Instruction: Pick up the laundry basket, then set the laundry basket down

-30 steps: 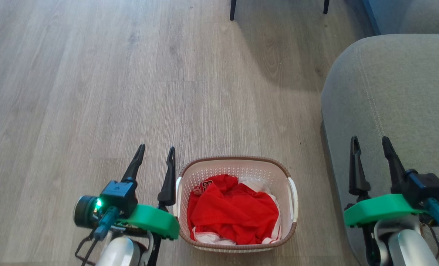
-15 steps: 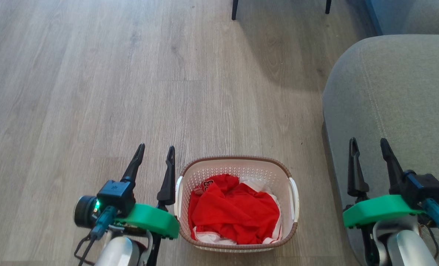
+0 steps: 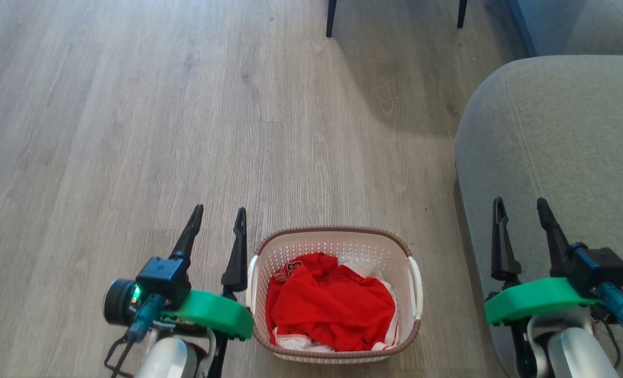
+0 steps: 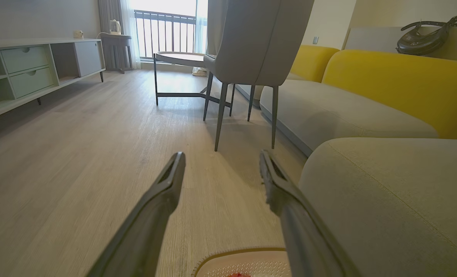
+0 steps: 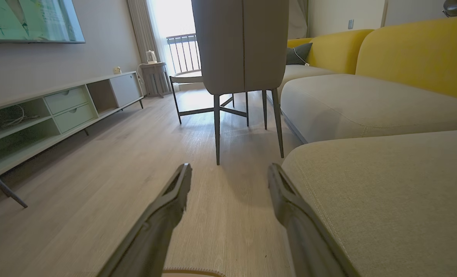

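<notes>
— Grey wood-look floor (image 3: 133, 131), head view: state what rests on it.
— The laundry basket (image 3: 337, 231), with white perforated walls and a brown woven-look rim, stands upright on the floor at lower centre. Red-and-white clothes (image 3: 332, 310) lie crumpled inside, below the rim. A grey sofa (image 3: 563, 147) occupies the right side. The basket is near its front edge but apart from it. Two dark chair legs (image 3: 331, 18) show at the top edge.
— Grippers, same view?
— The left gripper (image 3: 220, 209) is just beside the basket's left handle (image 3: 252, 273). Its inner finger (image 3: 236, 262) runs alongside that handle; contact cannot be confirmed. The fingers are spread with nothing between them. The right gripper (image 3: 519, 201) is over the sofa's edge, well apart from the right handle (image 3: 418, 281). Its fingers are likewise spread and empty.
— Left wrist view?
— Both fingers stand parted with bare floor between them. The basket's rim shows at the bottom edge, between the finger bases. Ahead are a grey chair (image 4: 251, 38) on thin legs, a low side table (image 4: 178, 57), a pale cabinet (image 4: 32, 69) at left, and yellow backrests (image 4: 401, 88) behind the grey seat.
— Right wrist view?
— The fingers are parted and grip nothing. The one at this view's right lies over the sofa cushion, the other over the floor. A thin arc of the basket's brown rim shows at the bottom edge.
</notes>
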